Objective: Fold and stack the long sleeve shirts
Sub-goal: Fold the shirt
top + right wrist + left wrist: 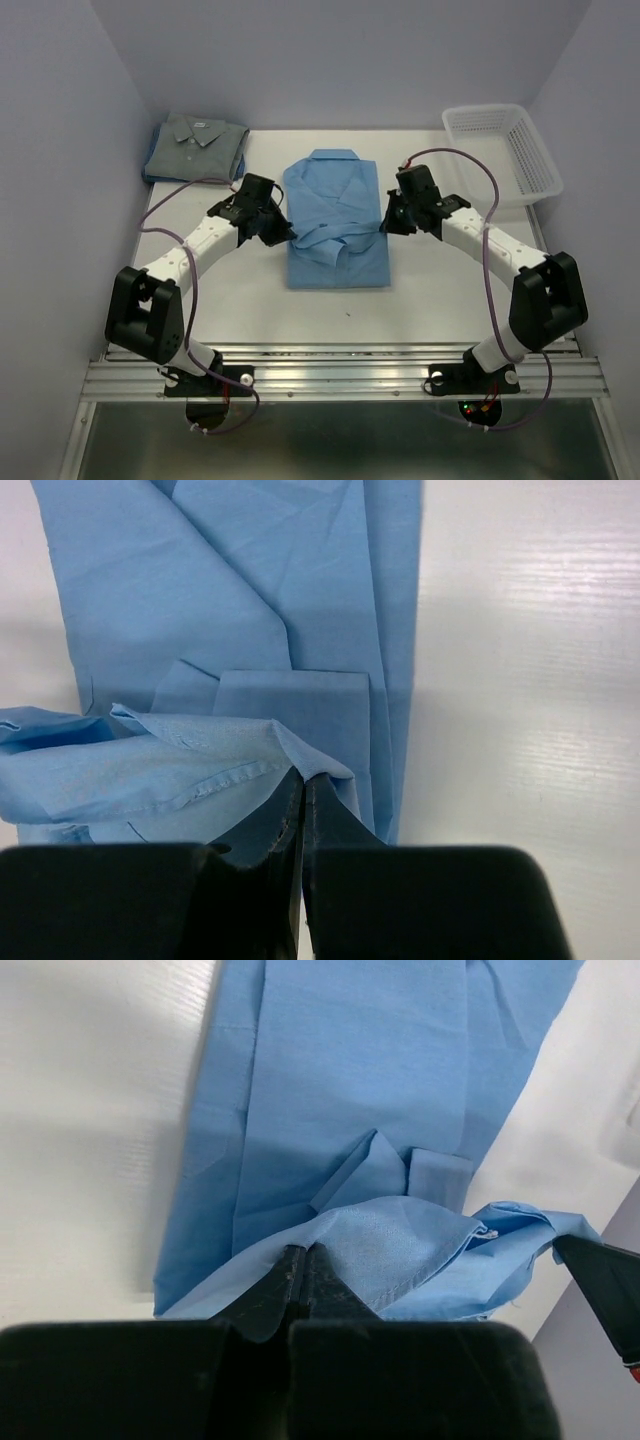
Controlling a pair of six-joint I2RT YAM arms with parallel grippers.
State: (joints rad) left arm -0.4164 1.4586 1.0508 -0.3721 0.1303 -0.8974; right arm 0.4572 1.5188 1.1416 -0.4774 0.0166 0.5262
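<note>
"Blue shirt [335,215] first. Where was it?"

"It lay flat on the white table [450,290], midway between the two arms. It was already folded in at both sides, so it made a long, narrow oblong."

"Was it flat all over?"

"No. A band of cloth across its near half was lifted into a crumpled ridge that ran from one side edge to the other."

"What held the ridge up?"

"Both grippers did. The left gripper [303,1260] sat at the blue shirt's left edge. Its fingers were pressed fully together, with a thin fold of blue cloth pinched between the tips. The right gripper [302,780] sat at the blue shirt's right edge, closed just as tightly on the other end of that fold."

"Could you see the cloth in the pinch itself?"

"Yes, in both wrist views. The raised hem ran right into the closed tips, and the rest of the shirt lay spread on the table beyond them."

"And the grey shirt [195,148]?"

"It was folded, collar up, and lay beyond the blue shirt and off to its left. The two shirts were well apart and neither gripper touched the grey one."

"Was anything else there?"

"A white mesh basket [505,150] stood beyond the blue shirt and off to its right, well apart from it. I couldn't make out anything inside."
</note>
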